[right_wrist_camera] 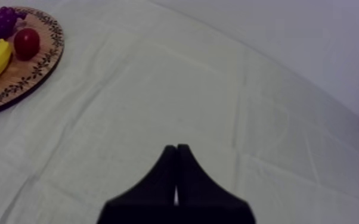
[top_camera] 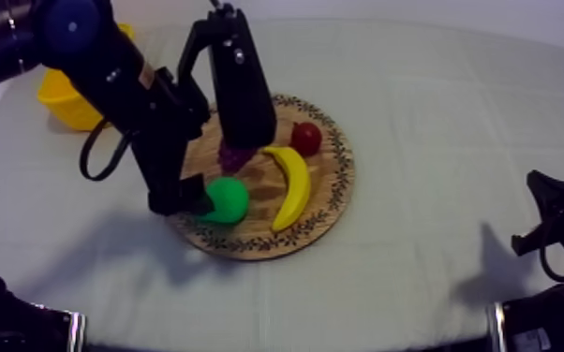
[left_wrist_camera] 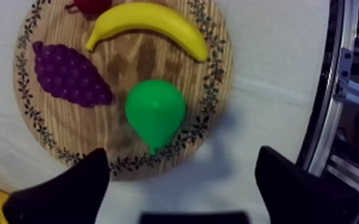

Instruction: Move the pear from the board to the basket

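Note:
The green pear (top_camera: 226, 199) lies on the front left part of the round wooden board (top_camera: 328, 201), stem end toward the rim. My left gripper (top_camera: 185, 200) hangs just left of it, over the board's edge. In the left wrist view the two black fingers (left_wrist_camera: 68, 190) stand wide apart with nothing between them, and the pear (left_wrist_camera: 155, 112) lies just ahead of their gap. The yellow basket (top_camera: 63, 100) stands at the far left, partly hidden by my left arm. My right gripper (top_camera: 550, 225) rests low at the right, and its fingers (right_wrist_camera: 176, 156) lie together as a narrow wedge over bare cloth.
A banana (top_camera: 291, 185), a small red fruit (top_camera: 305, 138) and a bunch of purple grapes (left_wrist_camera: 68, 74) share the board with the pear. A metal frame (left_wrist_camera: 343, 89) runs beyond the table edge in the left wrist view.

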Controlling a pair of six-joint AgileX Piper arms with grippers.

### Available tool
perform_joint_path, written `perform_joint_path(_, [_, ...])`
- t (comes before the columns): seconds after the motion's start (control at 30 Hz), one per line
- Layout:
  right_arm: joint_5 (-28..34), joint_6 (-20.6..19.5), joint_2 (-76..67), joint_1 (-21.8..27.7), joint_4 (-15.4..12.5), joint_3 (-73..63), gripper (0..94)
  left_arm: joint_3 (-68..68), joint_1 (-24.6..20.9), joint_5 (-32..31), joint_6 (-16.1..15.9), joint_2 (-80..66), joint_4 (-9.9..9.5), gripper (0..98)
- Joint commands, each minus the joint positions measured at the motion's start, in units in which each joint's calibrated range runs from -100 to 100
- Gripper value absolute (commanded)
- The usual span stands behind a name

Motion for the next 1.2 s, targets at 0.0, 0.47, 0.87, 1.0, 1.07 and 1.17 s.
perform_joint_path(0.0, [0.0, 0.0, 0.0, 0.0, 0.0, 0.0, 0.4, 1.2, 0.0, -0.9, 0.0, 0.3, -0.16, 96.1])
perform_joint_path(0.47, [0.0, 0.0, 0.0, 0.0, 0.0, 0.0, 0.4, 4.9, -0.6, -8.0, -1.5, 7.8, -0.3, 97.1])
perform_joint_path(0.87, [0.0, 0.0, 0.0, 0.0, 0.0, 0.0, 0.4, 3.5, -0.2, -10.7, 0.3, 14.8, -0.34, 94.1])
perform_joint_path(1.0, [0.0, 0.0, 0.0, 0.0, 0.0, 0.0, 0.4, 2.2, -0.2, -11.0, 0.0, 17.0, -0.18, 95.3])
perform_joint_path(1.07, [0.0, 0.0, 0.0, 0.0, 0.0, 0.0, 0.4, 1.6, -0.3, -11.1, -0.2, 18.2, -0.04, 95.6])
perform_joint_path(1.17, [0.0, 0.0, 0.0, 0.0, 0.0, 0.0, 0.4, 0.9, -0.5, -11.4, -0.4, 19.9, 0.11, 95.8])
